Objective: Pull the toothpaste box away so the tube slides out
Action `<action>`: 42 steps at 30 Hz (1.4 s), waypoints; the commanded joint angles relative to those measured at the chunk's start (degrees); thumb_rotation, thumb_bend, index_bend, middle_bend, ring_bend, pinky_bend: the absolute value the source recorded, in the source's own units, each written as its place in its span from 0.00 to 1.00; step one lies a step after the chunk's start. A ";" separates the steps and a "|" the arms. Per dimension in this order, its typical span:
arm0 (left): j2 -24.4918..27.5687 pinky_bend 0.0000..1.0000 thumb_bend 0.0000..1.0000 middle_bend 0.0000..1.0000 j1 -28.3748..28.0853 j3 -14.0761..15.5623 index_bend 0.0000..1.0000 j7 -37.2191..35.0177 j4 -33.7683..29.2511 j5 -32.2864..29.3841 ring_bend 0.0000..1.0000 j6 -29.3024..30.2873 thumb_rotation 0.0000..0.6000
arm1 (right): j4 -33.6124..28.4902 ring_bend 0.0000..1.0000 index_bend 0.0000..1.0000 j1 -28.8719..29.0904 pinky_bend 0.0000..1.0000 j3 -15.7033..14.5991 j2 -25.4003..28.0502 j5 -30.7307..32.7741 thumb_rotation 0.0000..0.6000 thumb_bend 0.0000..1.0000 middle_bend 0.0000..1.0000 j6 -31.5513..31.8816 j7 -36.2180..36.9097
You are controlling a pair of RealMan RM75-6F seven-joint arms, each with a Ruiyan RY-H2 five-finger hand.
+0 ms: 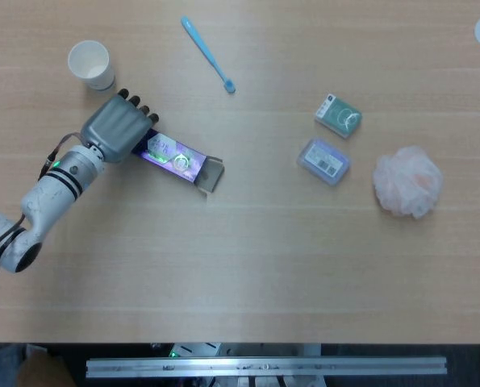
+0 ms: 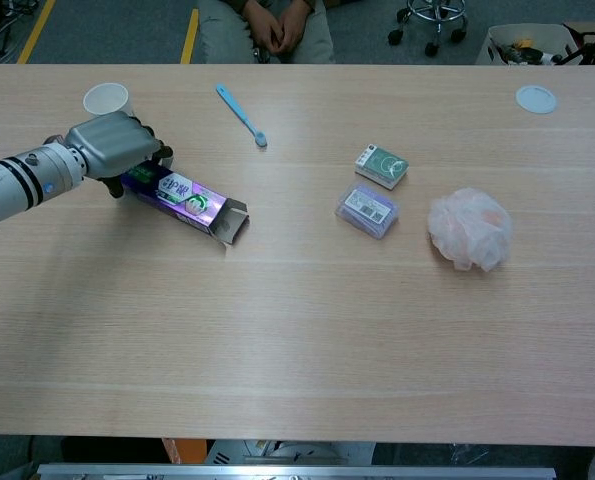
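Left hand (image 1: 114, 133) gripping toothpaste box (image 1: 173, 157) closed end | step: starting pull | tube unseen | next: drawing box away from open flap

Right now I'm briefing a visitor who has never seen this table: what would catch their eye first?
The left robot hand at the table's left grips the closed end of the purple toothpaste box, whose open flap faces right. Next, the fluffy pink bath sponge at the right, and the blue toothbrush further back.
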 commanded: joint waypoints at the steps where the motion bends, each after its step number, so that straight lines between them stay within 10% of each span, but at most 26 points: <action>1: 2.11 0.34 0.23 0.44 1.37 -0.39 0.41 3.12 -2.67 -1.09 0.33 1.87 1.00 | 0.06 0.38 0.39 0.18 0.44 0.09 -0.10 -0.27 1.00 0.29 0.46 -0.03 0.12; 22: 19.15 0.35 0.23 0.46 8.57 -2.42 0.42 45.34 -39.59 -10.37 0.33 19.85 1.00 | 0.47 0.38 0.39 0.85 0.44 -0.02 -0.69 -1.82 1.00 0.29 0.46 -0.01 0.78; 32: 18.62 0.35 0.23 0.46 8.18 -3.81 0.42 43.32 -38.87 -11.31 0.33 20.18 1.00 | 0.94 0.38 0.39 0.76 0.44 -0.10 -0.82 -1.47 1.00 0.29 0.46 -0.11 1.11; 42: 21.90 0.35 0.23 0.46 10.18 -6.19 0.42 18.14 -37.40 -19.43 0.33 11.67 1.00 | 1.19 0.38 0.39 1.52 0.44 -0.09 -1.44 -1.62 1.00 0.29 0.46 -1.15 0.96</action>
